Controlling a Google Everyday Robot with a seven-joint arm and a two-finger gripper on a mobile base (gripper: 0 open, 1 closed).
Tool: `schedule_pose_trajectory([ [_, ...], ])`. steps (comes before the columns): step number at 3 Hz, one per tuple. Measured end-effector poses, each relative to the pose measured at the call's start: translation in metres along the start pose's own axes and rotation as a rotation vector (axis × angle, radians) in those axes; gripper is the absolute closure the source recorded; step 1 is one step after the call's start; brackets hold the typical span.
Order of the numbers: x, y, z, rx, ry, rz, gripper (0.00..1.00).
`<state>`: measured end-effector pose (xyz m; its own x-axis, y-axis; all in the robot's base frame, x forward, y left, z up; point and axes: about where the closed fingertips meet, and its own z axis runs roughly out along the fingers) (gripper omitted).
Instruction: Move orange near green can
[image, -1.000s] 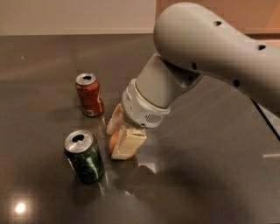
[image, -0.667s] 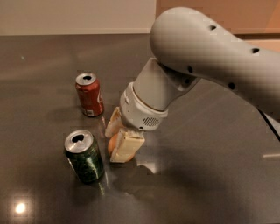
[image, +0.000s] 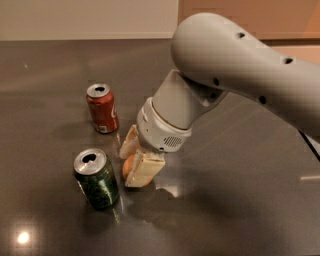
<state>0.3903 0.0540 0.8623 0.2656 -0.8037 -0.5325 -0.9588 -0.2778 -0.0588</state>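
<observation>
One hand (image: 131, 166) is letting go of the orange (image: 128, 169), which sits just beside the green can (image: 97, 179).

I've got the gripper (image: 131, 169) down at the dark table (image: 240, 210), its two fingers (image: 145, 170) opening to let go of the orange (image: 127, 167). The green can (image: 96, 179) stands upright just beside the orange on the left. The red can (image: 102, 108) stands upright further back.
</observation>
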Motion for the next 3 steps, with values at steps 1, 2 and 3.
schedule_pose_trajectory([
  [1, 0.0011, 0.0009, 0.0, -0.009, -0.01, 0.002, 0.14],
  [2, -0.0006, 0.0016, -0.0006, -0.007, -0.008, -0.001, 0.0],
  [3, -0.0006, 0.0016, -0.0006, -0.007, -0.008, -0.001, 0.0],
])
